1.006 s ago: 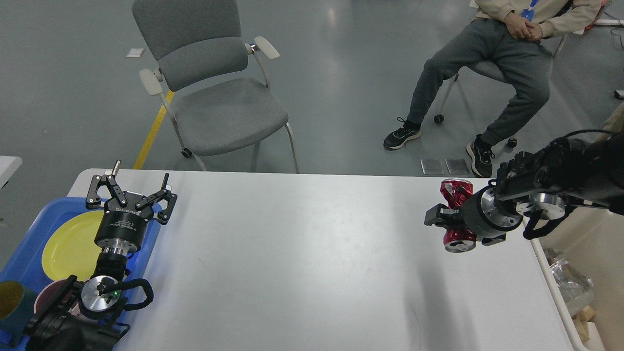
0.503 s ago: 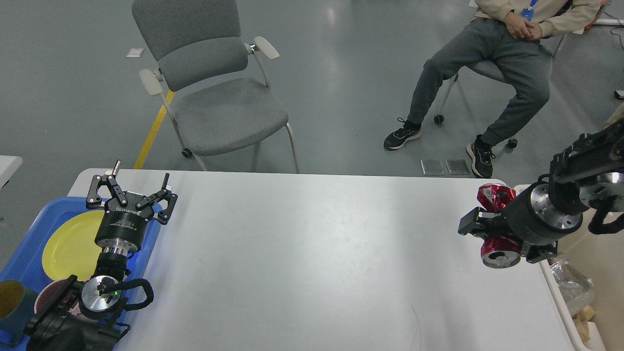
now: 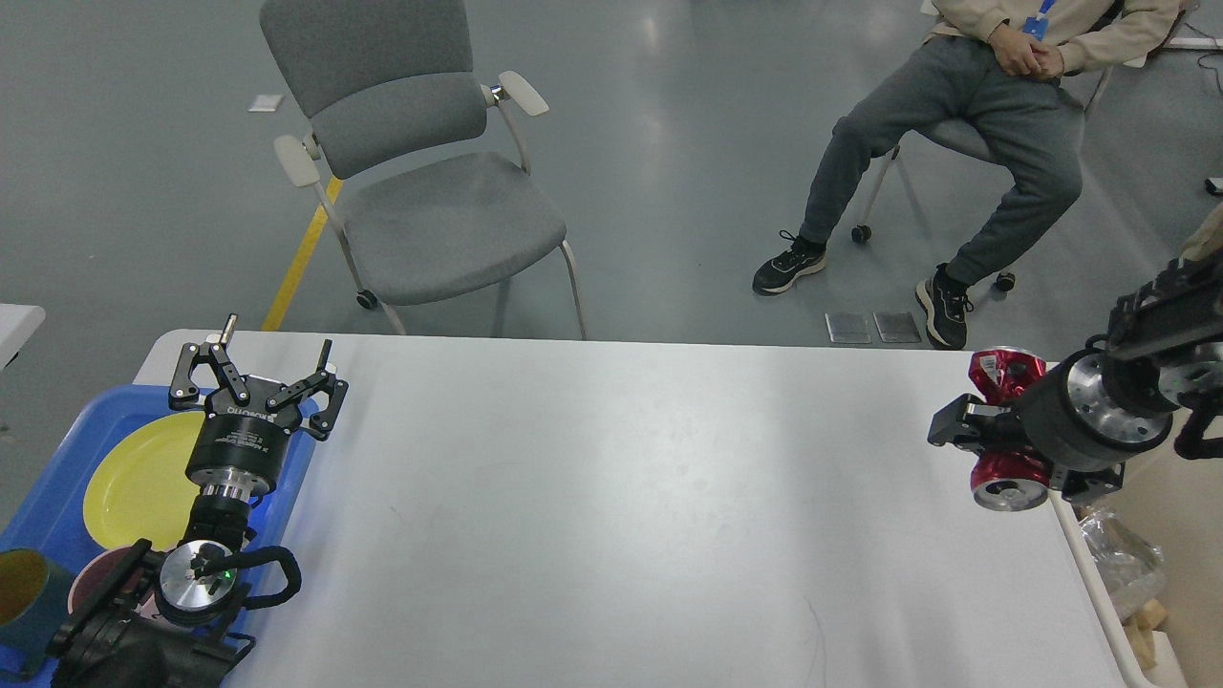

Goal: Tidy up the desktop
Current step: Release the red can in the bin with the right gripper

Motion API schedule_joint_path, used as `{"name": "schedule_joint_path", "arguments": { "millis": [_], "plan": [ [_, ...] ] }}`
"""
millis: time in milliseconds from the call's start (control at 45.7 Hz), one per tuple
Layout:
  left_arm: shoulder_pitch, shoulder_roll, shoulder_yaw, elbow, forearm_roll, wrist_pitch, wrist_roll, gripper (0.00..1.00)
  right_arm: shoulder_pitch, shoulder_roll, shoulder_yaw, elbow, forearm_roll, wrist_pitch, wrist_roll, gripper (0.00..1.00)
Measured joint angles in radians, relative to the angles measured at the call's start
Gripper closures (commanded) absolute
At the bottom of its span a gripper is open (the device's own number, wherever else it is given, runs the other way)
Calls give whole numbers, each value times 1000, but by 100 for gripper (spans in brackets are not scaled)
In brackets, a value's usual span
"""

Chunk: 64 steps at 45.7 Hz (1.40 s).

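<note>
Nearest, at seven o'clock, a teal cup and a yellow plate sit in the blue tray. Above the tray hangs the left gripper, jaws apart and empty; white lettering on its body is too small to read. The counter fills the middle of the view, with nothing loose lying on it. At three o'clock the right gripper has its jaws clamped on a crushed red can at the counter's edge, beside the bin. Dropping the can looks like the last step.
</note>
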Motion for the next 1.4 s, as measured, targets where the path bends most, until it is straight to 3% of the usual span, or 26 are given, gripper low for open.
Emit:
{"name": "schedule_joint_path", "arguments": {
  "millis": [219,437,568,765,962,1137,1399],
  "plan": [
    [0,0,0,0,0,0,-1,4,-153,-168,-18,-180,0,-4,-14,100],
    [0,0,0,0,0,0,-2,4,-463,-316,71,-527,2,-4,-19,100],
    [0,0,1,1,0,0,-2,4,-729,-353,235,-764,1,-3,-20,100],
    [0,0,1,1,0,0,-2,4,-1158,-287,541,-1144,-3,-5,-21,100],
    [0,1,1,1,0,0,-2,4,-1408,-114,654,-1468,0,-55,-21,100],
    [0,0,1,1,0,0,-2,4,-1480,-49,690,-1535,0,-164,-38,100],
    [0,0,1,1,0,0,-2,4,-1497,-37,694,-1537,0,-187,-45,100]
  ]
}}
